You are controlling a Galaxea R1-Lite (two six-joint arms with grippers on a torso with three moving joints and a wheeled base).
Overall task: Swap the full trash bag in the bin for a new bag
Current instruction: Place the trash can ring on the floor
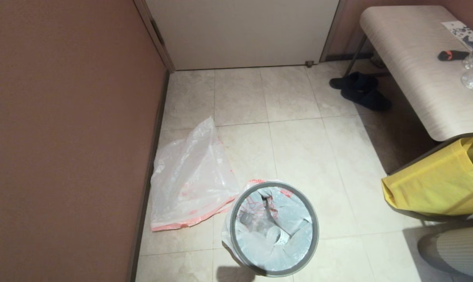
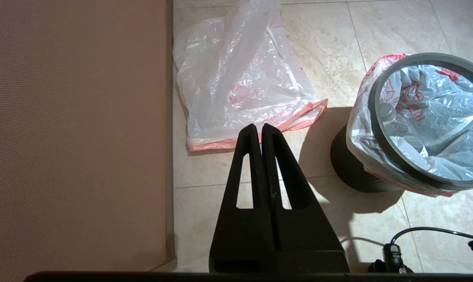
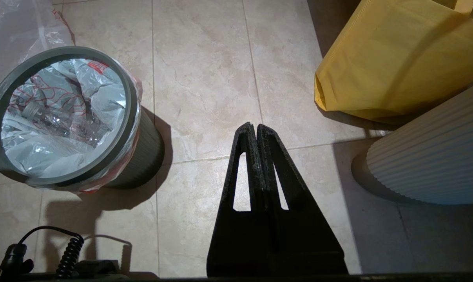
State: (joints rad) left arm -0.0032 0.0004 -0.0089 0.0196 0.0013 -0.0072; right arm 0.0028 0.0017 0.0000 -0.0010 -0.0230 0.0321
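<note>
The black bin (image 1: 236,256) (image 2: 350,168) (image 3: 142,156) with a grey ring rim (image 1: 314,231) stands on the tiled floor near me. The full trash bag (image 1: 275,235) (image 2: 436,102) (image 3: 64,117) lines it, holding crumpled paper and a clear bottle. The new bag (image 1: 189,176) (image 2: 240,78) lies limp and flat on the floor by the left wall, beside the bin. My left gripper (image 2: 258,126) hangs shut and empty above the floor, near the new bag's pink rim band. My right gripper (image 3: 251,125) is shut and empty over bare tiles to the right of the bin. Neither arm shows in the head view.
A brown wall (image 1: 64,137) runs along the left, a white door (image 1: 240,31) at the back. A bench-like table (image 1: 416,70) with glasses stands at right, dark shoes (image 1: 361,90) beneath it. A big yellow bag (image 1: 436,184) (image 3: 397,58) and a ribbed white object (image 3: 436,156) sit at the right.
</note>
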